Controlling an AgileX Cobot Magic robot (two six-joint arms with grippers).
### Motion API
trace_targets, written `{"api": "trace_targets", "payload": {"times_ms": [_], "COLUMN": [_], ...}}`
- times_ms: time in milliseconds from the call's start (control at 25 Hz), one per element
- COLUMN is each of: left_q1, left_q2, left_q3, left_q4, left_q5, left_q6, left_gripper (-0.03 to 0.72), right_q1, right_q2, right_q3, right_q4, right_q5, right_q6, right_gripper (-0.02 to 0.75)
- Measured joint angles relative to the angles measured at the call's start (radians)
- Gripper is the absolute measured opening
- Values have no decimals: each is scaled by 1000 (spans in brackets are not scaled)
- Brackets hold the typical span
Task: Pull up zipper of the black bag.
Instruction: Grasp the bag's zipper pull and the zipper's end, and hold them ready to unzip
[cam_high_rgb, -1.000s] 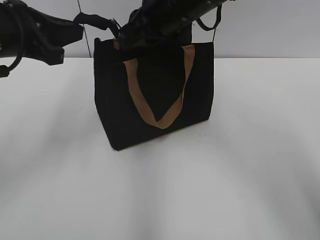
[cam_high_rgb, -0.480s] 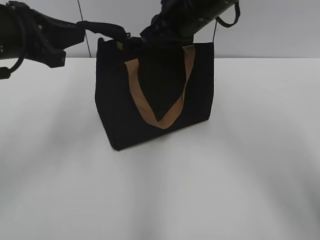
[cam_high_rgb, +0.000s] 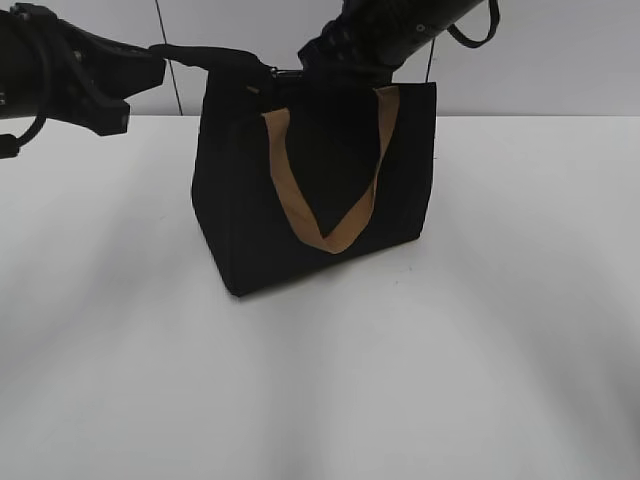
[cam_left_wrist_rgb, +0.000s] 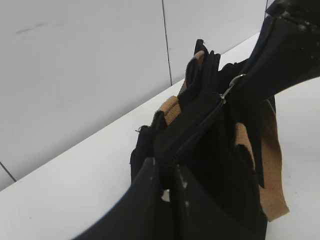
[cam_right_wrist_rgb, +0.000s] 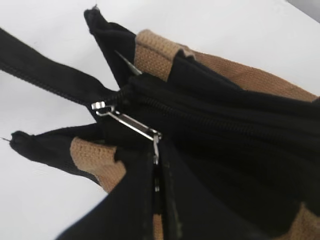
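The black bag (cam_high_rgb: 250, 220) stands on the white table with a tan strap handle (cam_high_rgb: 290, 200) hanging down its front. My left gripper (cam_high_rgb: 142, 66) comes in from the left and is shut on the free end of the zipper (cam_left_wrist_rgb: 192, 137), holding it taut; its jaws (cam_left_wrist_rgb: 166, 176) show at the bottom of the left wrist view. My right gripper (cam_high_rgb: 300, 72) reaches down from above and is shut on the silvery metal pull (cam_right_wrist_rgb: 127, 121), near the middle of the bag's top edge. Its jaws (cam_right_wrist_rgb: 157, 167) pinch the pull's tip. The pull also shows in the left wrist view (cam_left_wrist_rgb: 227, 91).
The white table (cam_high_rgb: 500, 330) spreads around the bag. A pale panelled wall (cam_high_rgb: 560, 60) rises behind it. Tan tabs (cam_right_wrist_rgb: 95, 157) flank the zipper at the bag's top edge.
My right gripper has moved right along the bag's top edge. The bag's top has shifted slightly right with it. My left gripper has stayed near its place, holding the zipper end.
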Motion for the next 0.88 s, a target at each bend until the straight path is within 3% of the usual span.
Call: {"api": "trace_targets", "payload": {"times_ms": [320,880], "left_q1": [1,0], "left_q2": [-1,-60], "left_q3": [0,1], "left_q4": [-29,-32], "left_q5": [-33,-29], "left_q6": [0,-23], "left_gripper": [23,22], "right_q1": [14,8], "right_q2": [5,34], "right_q3": [-114,-128], "right_q4": [-22,-85], "right_q5": [33,78], "right_q6": [17,76], "right_gripper": [-15,-15]}}
